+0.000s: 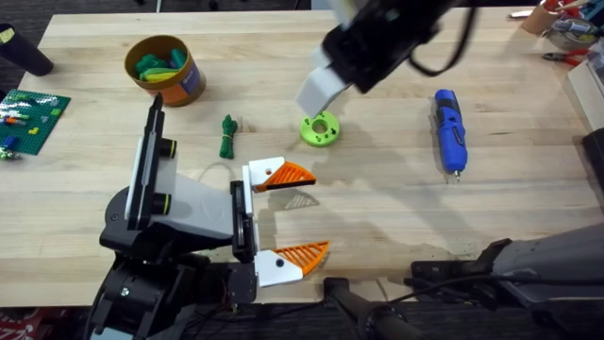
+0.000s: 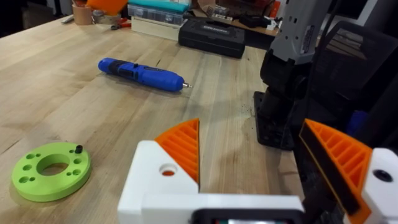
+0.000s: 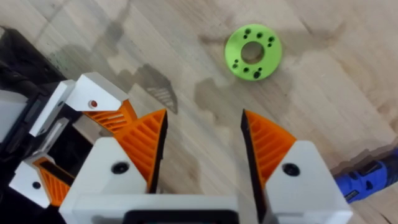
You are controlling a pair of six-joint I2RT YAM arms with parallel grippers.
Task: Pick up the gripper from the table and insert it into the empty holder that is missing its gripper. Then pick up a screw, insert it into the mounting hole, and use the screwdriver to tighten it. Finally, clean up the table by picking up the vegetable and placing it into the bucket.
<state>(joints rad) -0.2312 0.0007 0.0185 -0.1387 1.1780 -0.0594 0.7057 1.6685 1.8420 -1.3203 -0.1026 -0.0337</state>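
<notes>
Right hand (image 3: 202, 140) released above the table (image 1: 377, 217), gripper (image 1: 321, 129) at its 1 o'clock; we risk a descent missing it. Left hand (image 1: 291, 212) released, idle.

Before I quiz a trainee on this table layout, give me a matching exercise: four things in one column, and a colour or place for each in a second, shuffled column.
Things:
1. screwdriver
2. disc
3. vegetable
4. bucket

Descriptions:
A. orange-yellow tub at the far left of the table, with toy pieces inside
B. lime-green ring lying flat near the table's middle
C. blue, lying on the table's right side
D. dark green and slender, lying between the tub and the ring

Pairs: 1-C, 2-B, 3-D, 4-A
</notes>
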